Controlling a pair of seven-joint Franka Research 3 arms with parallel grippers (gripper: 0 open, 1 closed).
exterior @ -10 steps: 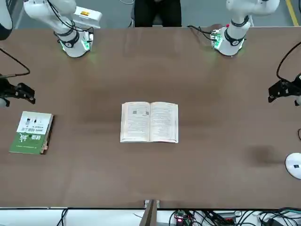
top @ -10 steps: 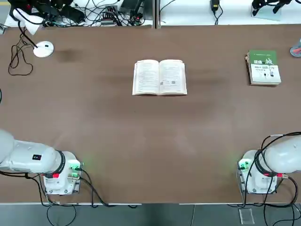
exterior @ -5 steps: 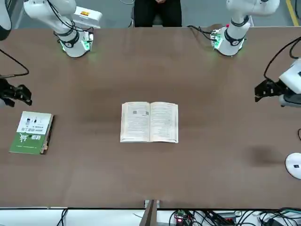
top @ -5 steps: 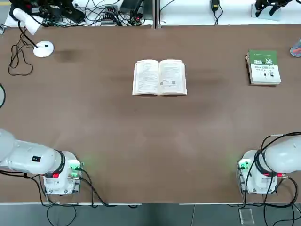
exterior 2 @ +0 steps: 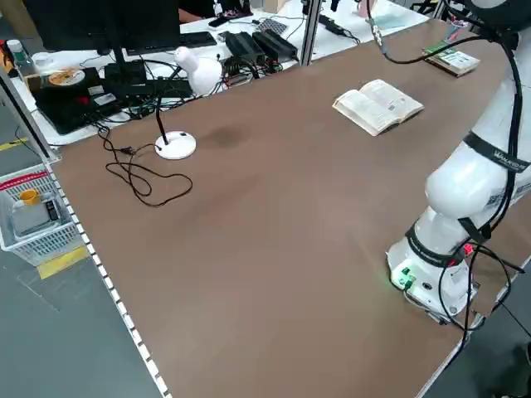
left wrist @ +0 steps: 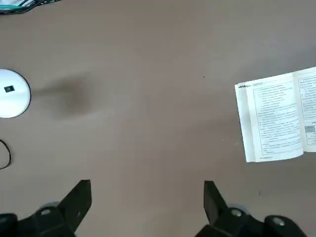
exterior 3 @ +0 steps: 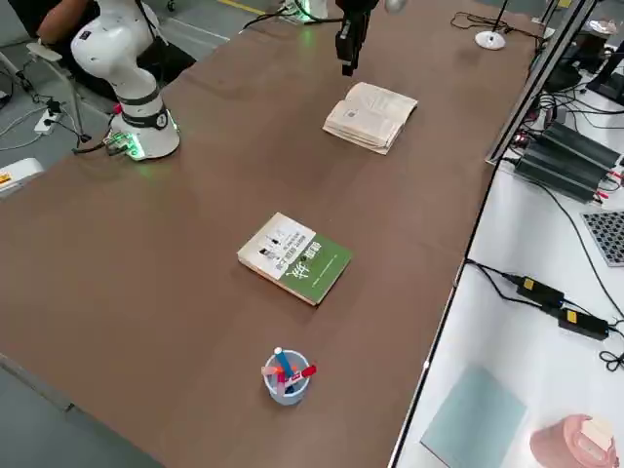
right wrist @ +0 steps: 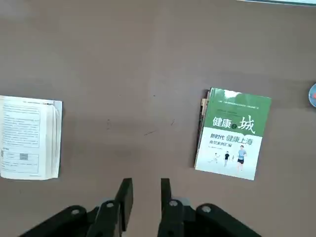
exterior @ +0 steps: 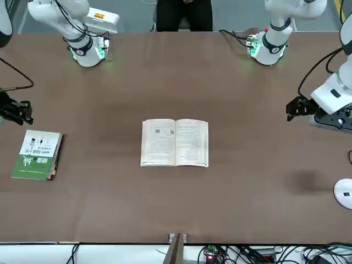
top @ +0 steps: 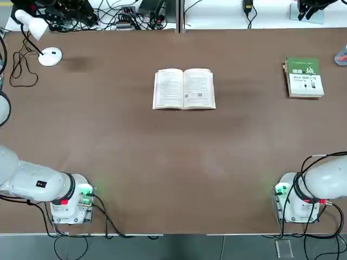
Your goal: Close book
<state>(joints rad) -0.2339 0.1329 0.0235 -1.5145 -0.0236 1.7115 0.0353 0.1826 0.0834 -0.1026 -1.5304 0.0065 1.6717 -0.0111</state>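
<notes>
The book [top: 184,89] lies open and flat in the middle of the table, white text pages up; it also shows in the front view [exterior: 175,142]. My left gripper [exterior: 291,108] hovers above the table well off to the book's left. Its fingers stand wide open and empty in the left wrist view [left wrist: 147,190], with the book's page edge [left wrist: 276,118] ahead of them. My right gripper [exterior: 22,111] hangs over the table's right side by the green book. In its wrist view [right wrist: 146,190] the fingers leave only a narrow gap, with nothing between them.
A green-and-white book [top: 304,77] lies shut near the table's far right. A white lamp base [top: 50,56] with its cable sits at the far left. A cup of pens [exterior 3: 286,375] stands at the right edge. Cables and power strips crowd the back shelf.
My left arm has swung in from the table's left edge towards the book. The right gripper has shifted only slightly. The book has not moved.
</notes>
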